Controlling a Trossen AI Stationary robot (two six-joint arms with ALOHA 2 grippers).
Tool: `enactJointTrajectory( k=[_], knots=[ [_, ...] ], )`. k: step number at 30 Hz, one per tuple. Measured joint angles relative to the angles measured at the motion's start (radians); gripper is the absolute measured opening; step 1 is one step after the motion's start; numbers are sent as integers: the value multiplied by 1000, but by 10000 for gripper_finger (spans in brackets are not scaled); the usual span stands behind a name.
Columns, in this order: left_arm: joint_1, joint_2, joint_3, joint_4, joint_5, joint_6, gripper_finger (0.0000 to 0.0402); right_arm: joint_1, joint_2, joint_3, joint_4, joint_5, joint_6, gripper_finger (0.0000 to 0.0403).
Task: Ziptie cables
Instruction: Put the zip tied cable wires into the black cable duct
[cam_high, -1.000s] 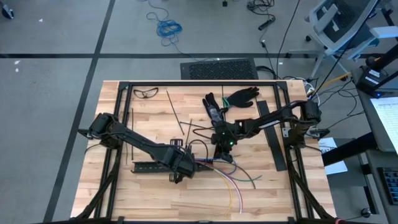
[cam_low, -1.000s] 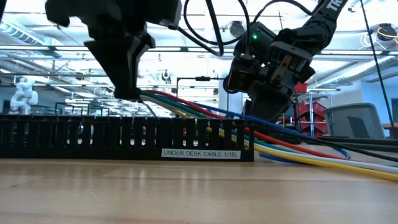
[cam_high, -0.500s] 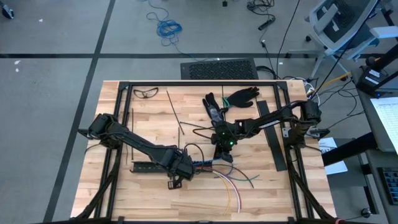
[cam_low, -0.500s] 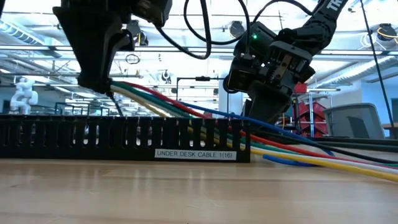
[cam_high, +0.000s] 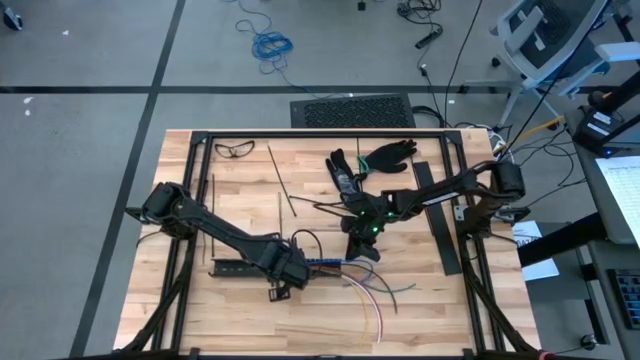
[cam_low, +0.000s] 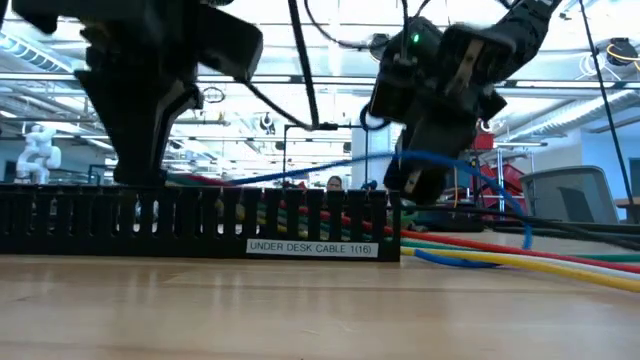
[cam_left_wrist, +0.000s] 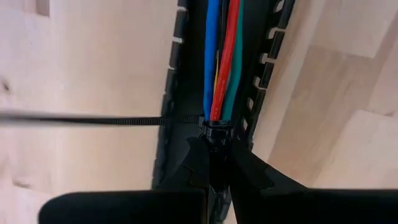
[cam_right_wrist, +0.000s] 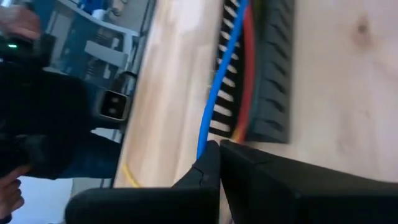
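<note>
The cables (cam_high: 372, 288), coloured wires in blue, red, green and yellow, run from the black slotted rail (cam_high: 240, 268) toward the table's right and near side. Their left end (cam_left_wrist: 219, 68) lies inside the rail's channel, bound by a dark ziptie (cam_left_wrist: 93, 118) whose tail sticks out sideways. My left gripper (cam_high: 287, 272) stands over the rail's middle, pointing down, shut on the bundle. My right gripper (cam_high: 362, 247) is shut on the blue cable (cam_low: 470, 170) to the right of the rail. More zipties (cam_high: 279, 171) lie loose on the table's far half. My left gripper pinches the cable bundle at the ziptie's band (cam_left_wrist: 214, 129) between its two fingers, from above, pointing down into the rail. The bundle runs on ahead of the fingers, along the rail's channel. My right gripper pinches the blue cable (cam_right_wrist: 204, 142) alone between its fingertips, slanting down. That cable rises out of the rail to the fingers, above the other wires, which lie on the table.
A second black strip of rail (cam_high: 440, 215) lies at the table's right. Black gloves (cam_high: 378, 157) and safety glasses (cam_high: 235, 149) lie at the far edge. Bare wood is at the near left.
My left gripper has sunk and gone a little toward the table's left, rolling its wrist, and has laid the bundle's end down into the rail. My right gripper has risen, lifting the blue cable clear of the other wires.
</note>
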Motion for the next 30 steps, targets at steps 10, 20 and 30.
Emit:
enactJointTrajectory(
  k=[10, 20, 30],
  knots=[
    [1, 0, -24, 43, 0, -6, 31, 145, -14, 1, -71, 174, 39, 0],
    [2, 0, -24, 49, -1, -6, 31, 178, 43, 6, -229, 591, 107, 0],
    [-2, 0, -24, 48, 0, -4, 31, 130, 0, -1, -279, 881, 128, 0]
  ],
)
